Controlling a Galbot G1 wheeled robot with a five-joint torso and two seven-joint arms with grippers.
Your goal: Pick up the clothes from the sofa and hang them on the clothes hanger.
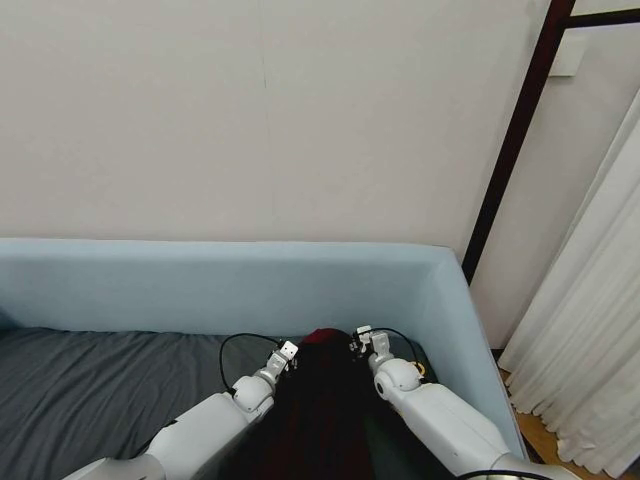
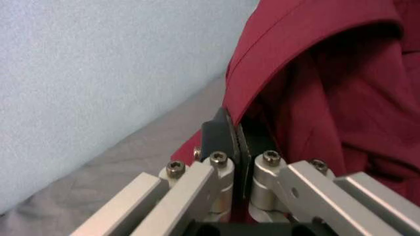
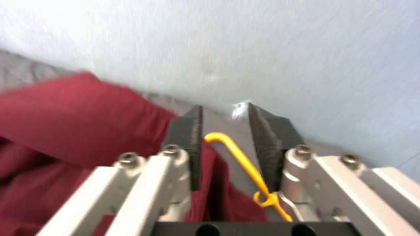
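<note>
Lying near the back right corner of the sofa [image 1: 200, 285] are the red clothes [image 1: 322, 345]. The left gripper [image 2: 235, 132] is pinched tight on their edge. The right gripper [image 3: 223, 120] sits over the other side. Its fingers look a little apart, but it is hard to see if they hold cloth.

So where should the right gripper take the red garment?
Probably on the thick folded edge of the red garment nearest the sofa backrest, coming in from the seat side; that fold stands proud, and the left gripper pinches it the same way.

no readable text, labels or numbers, as far as visible
</note>
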